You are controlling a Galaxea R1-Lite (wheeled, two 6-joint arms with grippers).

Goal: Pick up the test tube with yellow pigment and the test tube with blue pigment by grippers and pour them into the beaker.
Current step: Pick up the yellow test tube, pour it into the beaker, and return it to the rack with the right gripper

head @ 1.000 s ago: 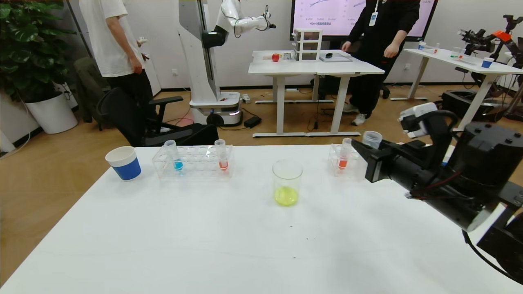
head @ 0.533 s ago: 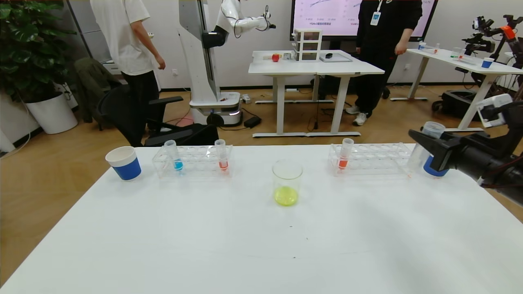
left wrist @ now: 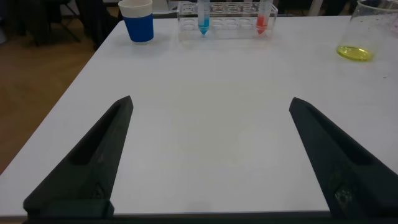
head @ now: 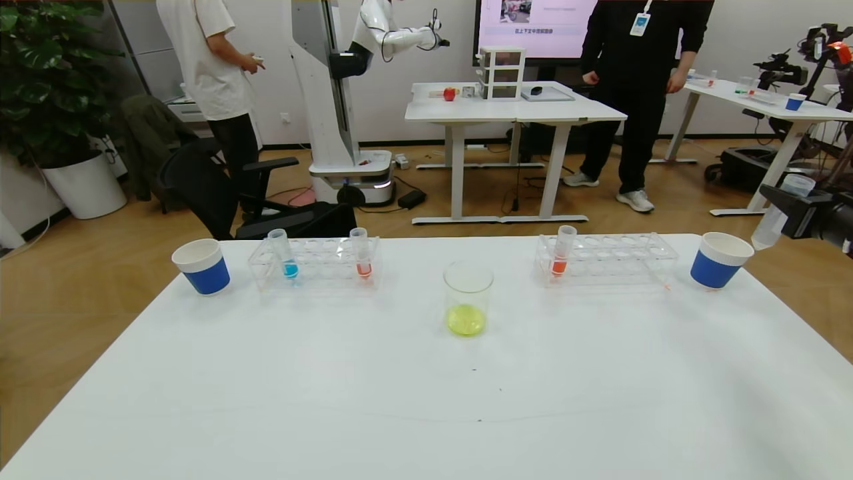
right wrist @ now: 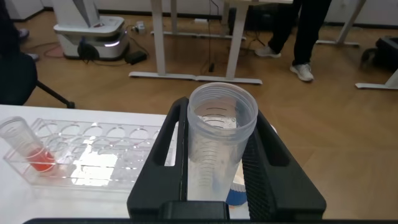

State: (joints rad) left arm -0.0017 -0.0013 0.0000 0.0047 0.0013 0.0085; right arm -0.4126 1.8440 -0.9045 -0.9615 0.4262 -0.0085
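Right gripper [right wrist: 214, 180] clenched on emptied tube [right wrist: 219, 140], off table's right edge. Blue tube [head: 289, 254] upright in left rack, ahead of splayed left gripper [left wrist: 211, 155], nearer arm.

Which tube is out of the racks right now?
The empty clear tube held by the right gripper, past the table's right edge. The blue tube and both orange-red tubes stand racked.
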